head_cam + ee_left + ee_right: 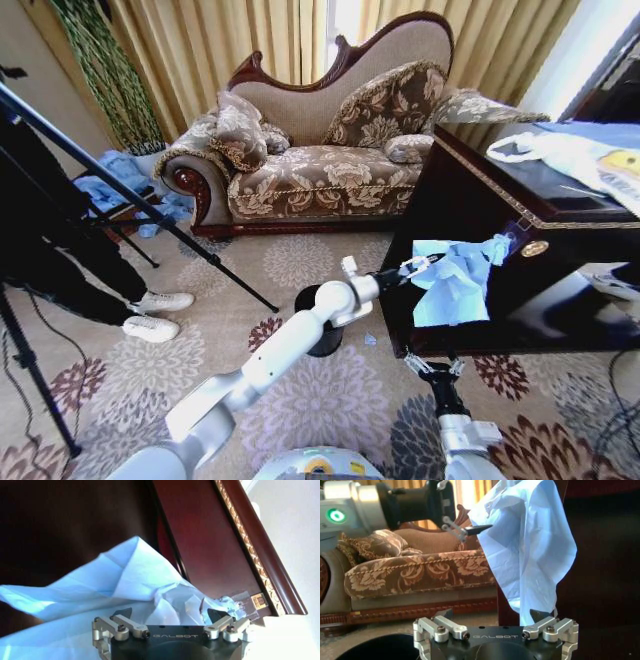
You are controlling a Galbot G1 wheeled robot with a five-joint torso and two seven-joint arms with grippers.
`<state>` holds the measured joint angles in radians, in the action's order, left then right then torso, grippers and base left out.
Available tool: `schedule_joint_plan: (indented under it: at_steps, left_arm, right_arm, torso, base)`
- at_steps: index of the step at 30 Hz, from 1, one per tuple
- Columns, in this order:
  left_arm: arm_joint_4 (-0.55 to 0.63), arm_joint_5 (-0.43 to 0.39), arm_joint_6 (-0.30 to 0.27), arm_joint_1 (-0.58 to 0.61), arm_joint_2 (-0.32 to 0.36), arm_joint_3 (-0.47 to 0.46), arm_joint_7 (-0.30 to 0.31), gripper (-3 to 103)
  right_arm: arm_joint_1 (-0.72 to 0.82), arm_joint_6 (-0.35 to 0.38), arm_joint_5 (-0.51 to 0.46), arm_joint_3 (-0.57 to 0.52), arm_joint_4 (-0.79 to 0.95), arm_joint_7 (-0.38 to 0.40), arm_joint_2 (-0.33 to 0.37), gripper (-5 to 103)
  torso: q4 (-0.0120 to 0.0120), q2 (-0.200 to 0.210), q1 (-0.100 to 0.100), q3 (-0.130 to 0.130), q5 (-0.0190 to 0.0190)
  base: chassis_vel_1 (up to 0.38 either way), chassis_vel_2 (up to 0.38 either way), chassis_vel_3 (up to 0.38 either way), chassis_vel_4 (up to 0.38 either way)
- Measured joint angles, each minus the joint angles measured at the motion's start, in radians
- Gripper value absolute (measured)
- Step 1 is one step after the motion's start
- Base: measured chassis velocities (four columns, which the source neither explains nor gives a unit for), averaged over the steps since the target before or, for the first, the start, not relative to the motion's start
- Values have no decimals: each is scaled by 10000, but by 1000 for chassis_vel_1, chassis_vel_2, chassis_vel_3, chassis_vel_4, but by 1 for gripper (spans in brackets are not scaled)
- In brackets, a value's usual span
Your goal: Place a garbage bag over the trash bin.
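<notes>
**Robot Reached for Pale-Blue Bag Beside Dark Wooden Cabinet**

The left gripper (432, 262) reached out from the robot's long white arm and met the garbage bag (455, 282), a crumpled sheet of thin pale-blue film that hung in the air against the front of a dark wooden cabinet (500, 215). In the right wrist view the left gripper (479, 528) pressed its dark fingertips into the upper edge of the garbage bag (530, 547), and the film draped downward; the tips were parted and did not pinch the plastic. In the left wrist view the bag (125, 588) billowed just ahead of the spread finger mounts, with the cabinet's gilt-trimmed edge (255, 555) running behind it.

The right gripper (432, 366) pointed forward below the bag, near the cabinet's lower corner, its jaws parted and holding nothing; the bag's lower edge hung just above it.

The trash bin (320, 320), small, black and round, stood on the flowered carpet (300, 400) beneath the left arm, well below the bag. An ornate sofa (320, 150) lined the wall beyond.
</notes>
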<state>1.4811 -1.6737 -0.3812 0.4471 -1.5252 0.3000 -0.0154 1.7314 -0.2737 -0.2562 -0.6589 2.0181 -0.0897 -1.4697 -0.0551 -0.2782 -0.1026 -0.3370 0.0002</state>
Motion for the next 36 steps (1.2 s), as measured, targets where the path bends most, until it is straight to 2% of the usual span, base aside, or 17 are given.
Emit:
schedule_joint_plan:
  at_steps: [4, 12, 13, 17, 20, 21, 23, 25, 29, 31, 32, 33, 35, 36]
  left_arm:
    - [-117, -143, -60, -9, -232, -70, 145, 100]
    - [2, -228, -98, 269, -157, -124, 360, 101]
    - [-31, -233, -100, 316, -163, -146, 387, 97]
    - [-146, -233, -107, 347, -198, -163, 392, 94]
    - [-185, -233, -135, 346, -239, -172, 376, 83]
    - [-185, -233, -135, 346, -239, -172, 376, 83]
    - [-185, -232, -184, 346, -239, -159, 348, 72]
    - [-187, -231, -192, 346, -247, -155, 338, 72]
    - [-206, -208, -201, 373, -295, -152, 313, 51]
    - [-206, -204, -204, 381, -295, -147, 308, 51]
    - [-203, -198, -209, 393, -284, -137, 302, 40]
    - [-171, -189, -213, 420, -250, -124, 297, 34]
    - [-141, -187, -213, 441, -222, -121, 296, 34]
    - [-104, -184, -213, 460, -183, -119, 293, 28]
  right_arm:
    - [-23, -1, 9, 12, -5, 0, -10, 100]
    - [-33, -2, -10, -19, -29, 6, 64, 100]
    - [-46, -2, -11, -6, -32, 6, 62, 100]
    - [-87, -1, -9, 41, -34, 5, 41, 100]
    - [-106, 1, -4, 48, -40, 5, 34, 100]
    - [-106, 1, -4, 48, -40, 5, 34, 100]
    - [-104, -7, 4, 48, -55, -7, 24, 100]
    - [-99, -29, 11, 48, -58, -34, 12, 100]
    - [-83, -70, 23, 75, -56, -87, -12, 100]
    - [-85, -72, 23, 78, -56, -95, -13, 100]
    - [-92, -73, 23, 80, -56, -101, -13, 100]
    - [-103, -74, 21, 85, -56, -101, -13, 100]
    - [-106, -73, 21, 90, -59, -102, -14, 100]
    - [-109, -74, 23, 99, -71, -105, -16, 100]
  torso:
    - [0, 0, 0, 0, -2]
    - [2, 0, 0, 0, -3]
    - [2, 0, 0, 0, -3]
    - [1, 0, 0, 0, -2]
    - [1, 0, 0, 0, -3]
    - [1, 0, 0, 0, -3]
    - [1, 0, 0, 0, -2]
    - [1, 0, 0, 0, -2]
    - [1, 0, 0, 0, -2]
    - [1, 0, 0, 0, -2]
    - [0, -1, 0, 0, -2]
    - [0, -1, 0, 0, -2]
    - [1, -1, 0, 0, -3]
    - [1, -1, 0, 0, -3]
  base:
    - [0, 0, 0, 0]
    - [0, 0, 0, 0]
    - [0, 0, 0, 0]
    - [0, 0, 0, 0]
    - [0, 0, 0, 0]
    - [0, 0, 0, 0]
    - [0, 0, 0, 0]
    - [0, 0, 0, 0]
    - [0, 0, 0, 0]
    - [0, 0, 0, 0]
    - [0, 0, 0, 0]
    - [0, 0, 0, 0]
    - [0, 0, 0, 0]
    - [0, 0, 0, 0]
